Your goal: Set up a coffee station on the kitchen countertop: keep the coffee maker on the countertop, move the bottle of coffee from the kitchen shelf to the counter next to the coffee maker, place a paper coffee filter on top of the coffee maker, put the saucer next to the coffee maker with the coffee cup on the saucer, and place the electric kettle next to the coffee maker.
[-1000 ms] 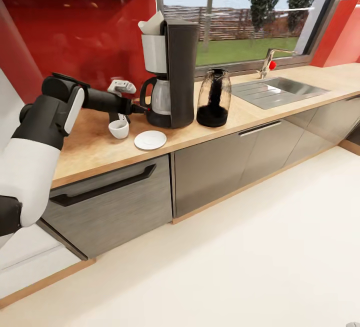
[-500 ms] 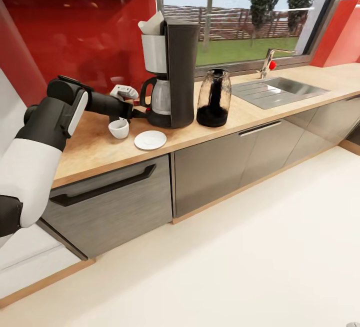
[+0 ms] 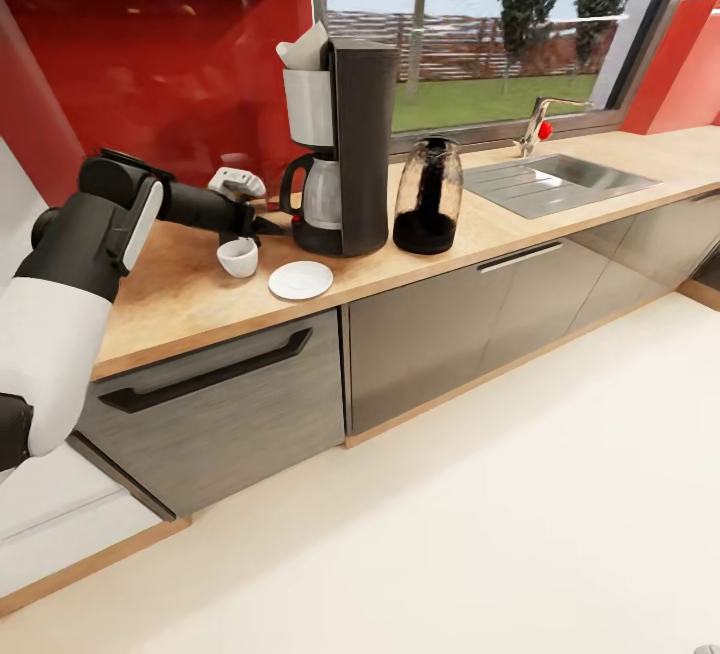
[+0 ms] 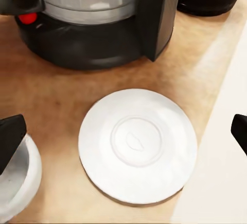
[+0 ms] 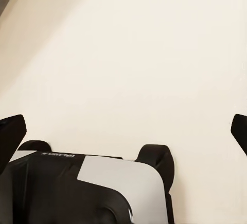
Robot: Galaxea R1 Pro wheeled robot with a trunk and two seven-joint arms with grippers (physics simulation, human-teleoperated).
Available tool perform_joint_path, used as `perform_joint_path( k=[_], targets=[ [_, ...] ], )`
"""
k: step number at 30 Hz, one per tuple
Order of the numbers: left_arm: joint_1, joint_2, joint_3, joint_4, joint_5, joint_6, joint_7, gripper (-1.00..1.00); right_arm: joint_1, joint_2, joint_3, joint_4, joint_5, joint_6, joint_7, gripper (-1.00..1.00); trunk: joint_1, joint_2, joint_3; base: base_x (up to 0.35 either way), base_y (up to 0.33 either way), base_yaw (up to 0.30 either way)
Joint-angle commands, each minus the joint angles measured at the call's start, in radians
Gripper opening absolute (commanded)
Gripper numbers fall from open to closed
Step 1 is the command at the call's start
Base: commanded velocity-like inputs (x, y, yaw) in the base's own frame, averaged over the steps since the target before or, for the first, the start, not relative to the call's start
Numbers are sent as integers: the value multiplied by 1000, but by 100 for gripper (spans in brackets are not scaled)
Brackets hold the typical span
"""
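Observation:
The coffee maker (image 3: 345, 149) stands on the kitchen countertop (image 3: 180, 299) with the paper coffee filter (image 3: 303, 46) in its white basket. To its right is the electric kettle (image 3: 428, 196). The saucer (image 3: 301, 280) lies bare in front of the machine, and the coffee cup (image 3: 238, 257) stands on the wood left of it. My left gripper (image 3: 264, 225) hovers open just above the cup, pointing at the machine's base. In the left wrist view the saucer (image 4: 138, 145) lies between the spread fingers and the cup (image 4: 18, 183) is outside one finger (image 4: 11, 136). The bottle of coffee is out of view.
A steel sink (image 3: 555, 179) with a tap (image 3: 535, 126) is set into the counter at the right. A red backsplash rises behind the counter. My right gripper (image 5: 125, 131) hangs open over the pale floor (image 5: 154, 54), above the robot's base (image 5: 77, 188).
My left arm dipped slightly, then drew back a little to the left. The cup and saucer have stayed where they were.

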Motion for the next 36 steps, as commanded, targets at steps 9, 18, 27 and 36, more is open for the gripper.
perform_joint_path(
  k=[9, 18, 27, 36],
  targets=[
    [-1, 44, -2, -3, -2, 5, -5, 100, -1, 0, 5, 1, -9, 3, 3, 100, 0, 0, -1, 0, 0, 0],
    [-1, 58, -2, -4, -2, 5, -5, 100, -1, 0, 5, 1, -9, 3, 3, 100, 0, 0, -1, 0, 0, 0],
    [-1, 75, -2, -3, -2, 5, -5, 100, -1, 0, 5, 1, -9, 3, 3, 100, 0, 0, -1, 0, 0, 0],
    [-1, 86, -4, 2, -1, 5, -5, 100, -1, 1, 5, 1, -9, 3, 3, 100, 0, 0, -1, 0, 0, 0]
  ],
)
